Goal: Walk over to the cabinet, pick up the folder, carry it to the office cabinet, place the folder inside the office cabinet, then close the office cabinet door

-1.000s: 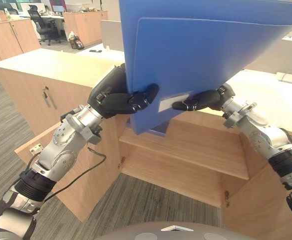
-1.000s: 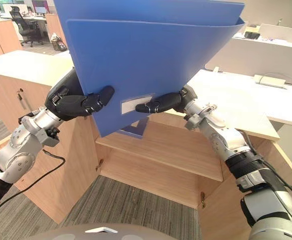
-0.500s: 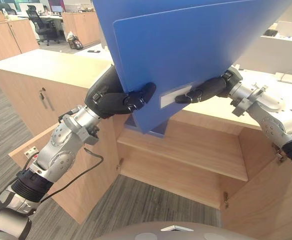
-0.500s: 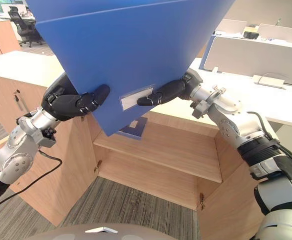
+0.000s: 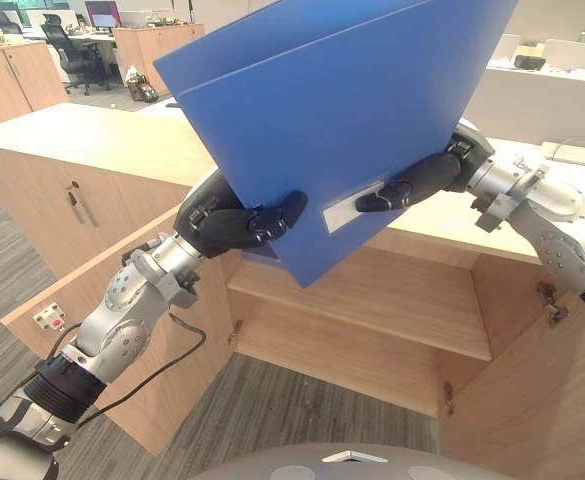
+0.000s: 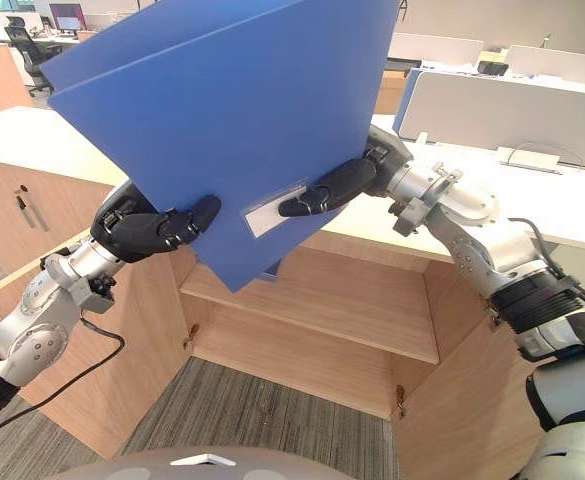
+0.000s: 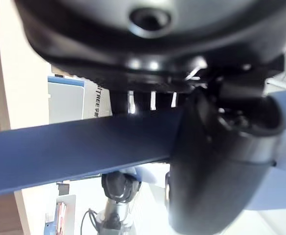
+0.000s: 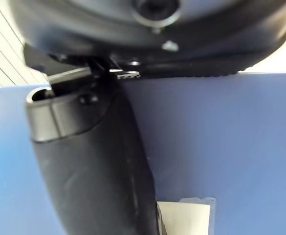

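Open-plan office, with a chair (image 5: 60, 35) at far left and a closed cabinet (image 5: 72, 195) beside the office cabinet (image 5: 452, 340), whose left door (image 5: 82, 300) swings out toward the near left. The left hand (image 5: 227, 225) pinches the lower left edge of the blue folder (image 5: 342, 120), thumb on the near face and fingers curled behind; the left wrist view shows the edge passing between them. The folder is held in the air, tilted, with its low corner just above the shelf (image 5: 372, 295) and in front of the wooden top (image 5: 92, 135). The right hand (image 5: 417, 180) pinches the right side, thumb pressed flat beside the white label (image 5: 352, 200); its fingers lie behind the panel. The right door (image 5: 532, 400) also stands open. A grip on each side probably steadies the broad, floppy cover, and the tilt appears meant to lead the corner under the top and onto the shelf.
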Robot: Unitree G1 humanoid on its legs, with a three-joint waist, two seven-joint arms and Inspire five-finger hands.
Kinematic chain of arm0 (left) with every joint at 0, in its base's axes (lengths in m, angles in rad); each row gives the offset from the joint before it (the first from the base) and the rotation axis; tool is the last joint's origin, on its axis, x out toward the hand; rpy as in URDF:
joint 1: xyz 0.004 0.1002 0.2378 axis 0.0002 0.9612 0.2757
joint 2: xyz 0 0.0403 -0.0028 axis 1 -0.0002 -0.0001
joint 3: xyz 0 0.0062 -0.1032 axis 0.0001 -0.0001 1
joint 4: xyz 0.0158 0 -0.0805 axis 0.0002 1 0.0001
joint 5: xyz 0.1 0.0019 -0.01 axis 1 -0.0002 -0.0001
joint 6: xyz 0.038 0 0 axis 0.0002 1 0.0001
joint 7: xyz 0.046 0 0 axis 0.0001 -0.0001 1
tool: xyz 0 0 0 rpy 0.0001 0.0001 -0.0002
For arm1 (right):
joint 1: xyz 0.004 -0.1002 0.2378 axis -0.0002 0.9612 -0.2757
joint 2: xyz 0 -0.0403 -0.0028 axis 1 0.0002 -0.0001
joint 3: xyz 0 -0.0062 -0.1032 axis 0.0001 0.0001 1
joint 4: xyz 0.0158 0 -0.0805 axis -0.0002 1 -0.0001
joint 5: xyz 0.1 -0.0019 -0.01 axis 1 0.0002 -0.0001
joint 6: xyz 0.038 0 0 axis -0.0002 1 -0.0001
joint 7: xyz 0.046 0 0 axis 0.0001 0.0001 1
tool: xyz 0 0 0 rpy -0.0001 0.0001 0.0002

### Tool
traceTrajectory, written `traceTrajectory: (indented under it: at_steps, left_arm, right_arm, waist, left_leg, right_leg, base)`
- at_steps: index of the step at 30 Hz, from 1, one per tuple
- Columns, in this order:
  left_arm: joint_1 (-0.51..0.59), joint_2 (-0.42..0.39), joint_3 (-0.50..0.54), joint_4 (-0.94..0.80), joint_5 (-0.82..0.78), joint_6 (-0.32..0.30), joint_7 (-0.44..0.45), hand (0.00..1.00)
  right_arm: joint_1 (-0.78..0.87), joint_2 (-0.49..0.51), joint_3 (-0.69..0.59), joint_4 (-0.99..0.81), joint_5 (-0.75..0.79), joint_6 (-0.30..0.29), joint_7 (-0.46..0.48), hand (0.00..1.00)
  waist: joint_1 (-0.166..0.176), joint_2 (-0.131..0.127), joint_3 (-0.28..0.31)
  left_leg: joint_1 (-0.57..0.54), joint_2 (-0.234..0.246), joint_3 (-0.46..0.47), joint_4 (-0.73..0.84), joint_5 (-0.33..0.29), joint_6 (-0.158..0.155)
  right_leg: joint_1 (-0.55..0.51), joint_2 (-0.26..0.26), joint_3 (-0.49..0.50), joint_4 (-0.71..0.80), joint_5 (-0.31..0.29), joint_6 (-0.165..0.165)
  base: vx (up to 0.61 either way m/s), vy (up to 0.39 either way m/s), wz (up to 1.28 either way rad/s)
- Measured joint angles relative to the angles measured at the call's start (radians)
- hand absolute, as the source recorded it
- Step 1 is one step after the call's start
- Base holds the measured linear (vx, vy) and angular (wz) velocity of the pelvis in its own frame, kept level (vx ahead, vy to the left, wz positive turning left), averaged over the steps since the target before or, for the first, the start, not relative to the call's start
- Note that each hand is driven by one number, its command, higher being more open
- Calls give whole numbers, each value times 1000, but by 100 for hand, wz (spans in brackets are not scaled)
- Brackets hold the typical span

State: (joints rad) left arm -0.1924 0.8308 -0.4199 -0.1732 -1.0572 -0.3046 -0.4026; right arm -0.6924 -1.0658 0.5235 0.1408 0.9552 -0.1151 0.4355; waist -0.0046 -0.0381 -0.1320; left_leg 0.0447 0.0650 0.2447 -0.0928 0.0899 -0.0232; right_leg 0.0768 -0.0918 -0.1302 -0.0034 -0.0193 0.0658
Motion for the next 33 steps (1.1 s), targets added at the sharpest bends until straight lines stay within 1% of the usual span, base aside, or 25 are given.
traceTrajectory:
  at_steps: [4, 7, 10, 11, 12, 13, 15, 18, 21, 28, 29, 32, 33]
  left_arm:
    - [1, 1, -38, 23, 0, 9, -4, 0]
    - [0, 4, -53, 28, 1, 31, -4, 0]
    - [0, 11, -84, 41, 8, 65, -4, 0]
    - [0, 13, -93, 47, 11, 73, -4, 0]
    - [1, 20, -108, 57, 23, 97, -4, 0]
    - [1, 24, -109, 58, 41, 103, -4, 0]
    - [1, 32, -111, 58, 90, 117, -4, 0]
    - [0, 30, -112, 58, 131, 137, -4, 0]
    - [0, 24, -112, 60, 156, 139, -4, 0]
    - [-1, -31, -96, 86, 157, 138, -4, 0]
    - [-1, -37, -90, 86, 157, 138, -4, 0]
    - [-7, -41, -77, 86, 157, 138, -4, 0]
    - [-13, -41, -73, 86, 157, 136, -4, 0]
  right_arm:
    - [3, -7, 2, 0, -6, 0, 2, 100]
    - [35, -12, 5, 0, -8, 0, 6, 100]
    - [123, -6, 4, -1, -12, 0, 6, 100]
    - [150, 0, 2, 1, -18, 0, 6, 100]
    - [210, 22, -6, 3, -47, 3, 2, 100]
    - [230, 24, -6, 3, -47, 6, 1, 100]
    - [296, 45, -11, 6, -48, 25, 1, 100]
    - [352, 66, -36, 11, -92, 42, 1, 100]
    - [397, 89, -98, 15, -126, 43, 1, 100]
    - [403, 110, -181, 16, -125, 43, 0, 100]
    - [403, 121, -197, 16, -123, 42, -1, 0]
    - [403, 134, -215, 10, -111, 42, 0, 0]
    - [403, 134, -216, 1, -105, 42, 0, 0]
  waist:
    - [0, 3, 0]
    - [0, 3, 0]
    - [2, 8, 4]
    - [2, 10, 5]
    - [2, 16, 11]
    - [2, 19, 16]
    - [2, 27, 31]
    - [0, 29, 34]
    - [0, 25, 40]
    - [1, 23, 41]
    - [0, 23, 41]
    - [0, 22, 46]
    - [1, 20, 52]
  left_leg:
    - [2, -1, 7, 0, 1, -1]
    - [4, -3, 9, 0, 1, -1]
    - [8, -7, 9, -1, 1, 0]
    - [9, -7, 9, -1, 1, 0]
    - [12, -8, 10, -1, 0, -1]
    - [13, -9, 12, -1, 0, -1]
    - [14, -8, 17, -1, -3, -6]
    - [14, -8, 20, -1, -3, -6]
    - [14, -8, 25, -1, 2, 1]
    - [14, -11, 28, -1, 5, 2]
    - [14, -10, 28, -1, 5, 2]
    - [15, -10, 28, -1, 5, 2]
    - [14, -10, 29, -1, 2, -2]
  right_leg:
    - [-3, 0, 6, 2, 1, 2]
    - [-3, -2, 8, 3, 3, 4]
    - [-2, -6, 8, 6, 4, 5]
    - [-2, -7, 8, 7, 3, 5]
    - [-5, -8, 9, 10, 2, 7]
    - [-5, -8, 10, 11, 0, 9]
    - [-8, -9, 15, 10, 0, 11]
    - [-8, -9, 18, 4, 1, 13]
    - [-9, -8, 22, 2, 3, 15]
    - [-5, -10, 24, 7, 9, 14]
    - [-6, -9, 24, 9, 9, 14]
    - [-8, -9, 25, 14, 8, 14]
    - [-15, -10, 25, 16, 4, 17]
  base:
    - [-4, 7, -5]
    - [1, 5, -1]
    - [0, 0, 0]
    - [0, 0, 0]
    - [0, 0, 0]
    - [0, 0, -4]
    - [0, 0, -6]
    - [4, 4, -4]
    - [23, 6, -4]
    - [9, 3, -1]
    - [0, 0, 0]
    - [-15, 6, 0]
    - [-52, 22, -1]
